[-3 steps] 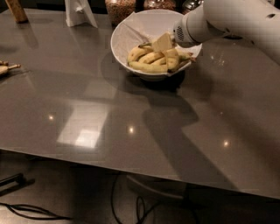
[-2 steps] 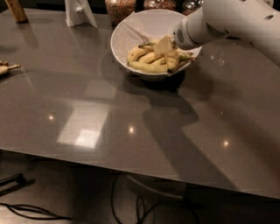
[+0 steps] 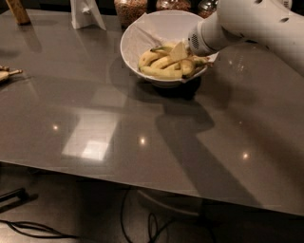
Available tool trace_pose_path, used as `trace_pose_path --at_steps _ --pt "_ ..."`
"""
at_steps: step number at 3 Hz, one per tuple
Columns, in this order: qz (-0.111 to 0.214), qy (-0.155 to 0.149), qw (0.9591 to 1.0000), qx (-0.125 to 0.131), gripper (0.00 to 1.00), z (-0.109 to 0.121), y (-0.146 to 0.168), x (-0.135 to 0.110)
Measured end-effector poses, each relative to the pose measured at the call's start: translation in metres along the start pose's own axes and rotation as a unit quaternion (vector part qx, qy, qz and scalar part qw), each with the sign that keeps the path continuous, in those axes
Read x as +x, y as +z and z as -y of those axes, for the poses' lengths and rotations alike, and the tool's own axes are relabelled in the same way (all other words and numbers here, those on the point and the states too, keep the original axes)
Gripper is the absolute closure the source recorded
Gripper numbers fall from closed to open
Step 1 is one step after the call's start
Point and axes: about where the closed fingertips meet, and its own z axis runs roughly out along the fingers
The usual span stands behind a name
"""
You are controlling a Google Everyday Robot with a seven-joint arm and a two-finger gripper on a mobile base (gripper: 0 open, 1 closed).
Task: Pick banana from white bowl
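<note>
The white bowl point(image 3: 142, 33) stands at the back of the grey table point(image 3: 95, 123), right of centre. Several yellow bananas lie in a pile in it. The banana point(image 3: 160, 72), long and curved, lies along the front of the pile. My gripper point(image 3: 181, 53) reaches in from the right on the white arm point(image 3: 247, 23). It is down among the bananas at the right side of the bowl and touches the pile. The arm hides the bowl's right rim.
Glass jars of grains point(image 3: 130, 9) stand just behind the bowl. A white stand point(image 3: 85, 12) is at the back left and a brown object point(image 3: 19, 10) at the far back left. A small object point(image 3: 5, 73) lies at the left edge. Cables lie on the floor under the table.
The gripper has stayed in the bowl on the banana pile and has hardly moved. The bananas and the bowl lie as before.
</note>
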Motion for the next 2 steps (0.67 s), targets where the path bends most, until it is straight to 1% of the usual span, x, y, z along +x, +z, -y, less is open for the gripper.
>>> trace_pose_path --at_steps 1,2 --pt "-0.004 0.001 1.0000 0.005 0.72 0.0009 -0.0017 0.0004" --pt "-0.001 0.002 0.9999 0.011 0.95 -0.0001 -0.0092 -0.0032"
